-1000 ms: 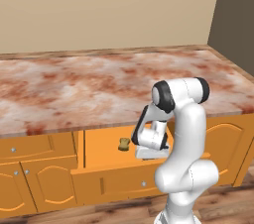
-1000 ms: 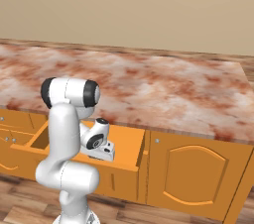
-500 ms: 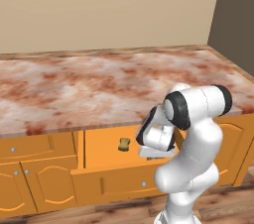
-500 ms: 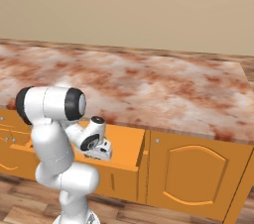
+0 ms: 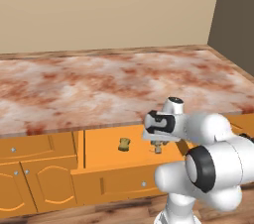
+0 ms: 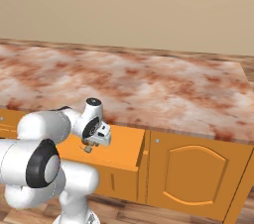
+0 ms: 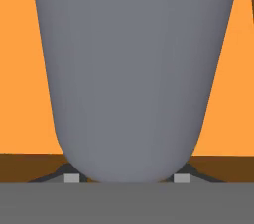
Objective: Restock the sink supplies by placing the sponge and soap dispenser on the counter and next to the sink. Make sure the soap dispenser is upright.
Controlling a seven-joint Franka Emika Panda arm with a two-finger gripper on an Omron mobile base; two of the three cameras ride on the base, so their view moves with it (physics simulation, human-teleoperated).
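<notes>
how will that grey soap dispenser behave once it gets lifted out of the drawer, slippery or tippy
Probably stiff: the soap dispenser looks like a hard, smooth grey shell, so it may slip between the gripper fingers flanking it. Its end is rounded and the body tapers, so it seems apt to roll or tip if set down carelessly. The sponge lying in the open drawer should be far less fussy.

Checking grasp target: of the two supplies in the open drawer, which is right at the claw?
The soap dispenser: its grey body sits between the claw fingertips. The sponge lies apart on the drawer floor.
</notes>
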